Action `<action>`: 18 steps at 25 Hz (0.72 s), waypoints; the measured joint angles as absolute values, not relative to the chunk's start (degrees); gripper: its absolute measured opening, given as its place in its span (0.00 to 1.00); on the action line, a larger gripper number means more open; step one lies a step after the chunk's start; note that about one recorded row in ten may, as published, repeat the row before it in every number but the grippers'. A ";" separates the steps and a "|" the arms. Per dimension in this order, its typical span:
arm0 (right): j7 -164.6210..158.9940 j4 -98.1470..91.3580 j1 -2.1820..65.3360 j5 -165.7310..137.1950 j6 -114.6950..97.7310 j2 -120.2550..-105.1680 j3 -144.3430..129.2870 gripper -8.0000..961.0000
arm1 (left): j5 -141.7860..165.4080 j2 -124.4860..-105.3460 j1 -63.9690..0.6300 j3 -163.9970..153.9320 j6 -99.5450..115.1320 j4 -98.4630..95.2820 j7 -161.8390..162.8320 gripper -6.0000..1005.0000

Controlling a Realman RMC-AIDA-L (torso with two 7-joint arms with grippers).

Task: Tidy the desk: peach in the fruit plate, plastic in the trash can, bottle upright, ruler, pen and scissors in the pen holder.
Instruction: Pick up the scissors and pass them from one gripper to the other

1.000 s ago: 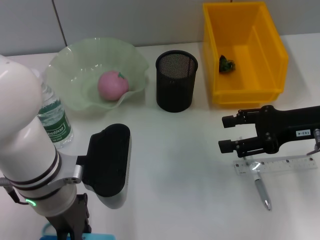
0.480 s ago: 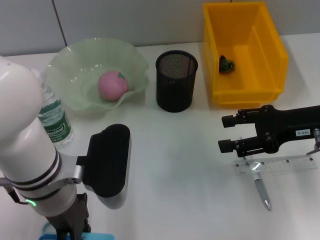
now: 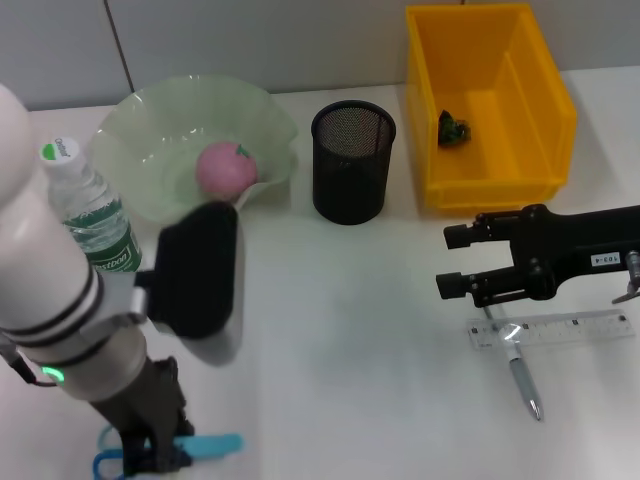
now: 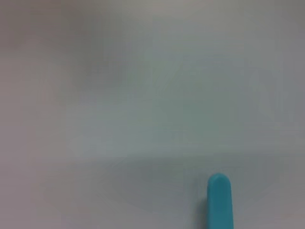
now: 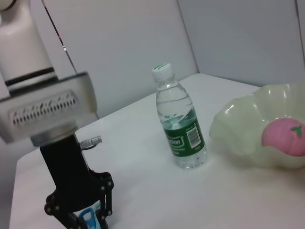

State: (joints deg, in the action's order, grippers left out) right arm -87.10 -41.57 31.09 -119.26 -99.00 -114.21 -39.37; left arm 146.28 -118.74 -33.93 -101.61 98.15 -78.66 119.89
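Left gripper clamped on blue plastic scissors at near desk edge. Right gripper spread apart, just above clear ruler and silver pen. Peach in wavy green plate. Bottle upright. Mesh holder midway.

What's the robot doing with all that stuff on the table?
It's tidying up. The left gripper is shut on the blue scissors. The right gripper hovers open above the ruler and pen. The peach is in the fruit plate, and the bottle stands upright.
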 joint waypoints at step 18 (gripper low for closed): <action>-87.68 -41.57 31.66 -116.44 -99.06 -114.31 -37.25 0.83 | 119.66 -118.41 -35.53 -67.45 97.83 -63.30 113.93 0.24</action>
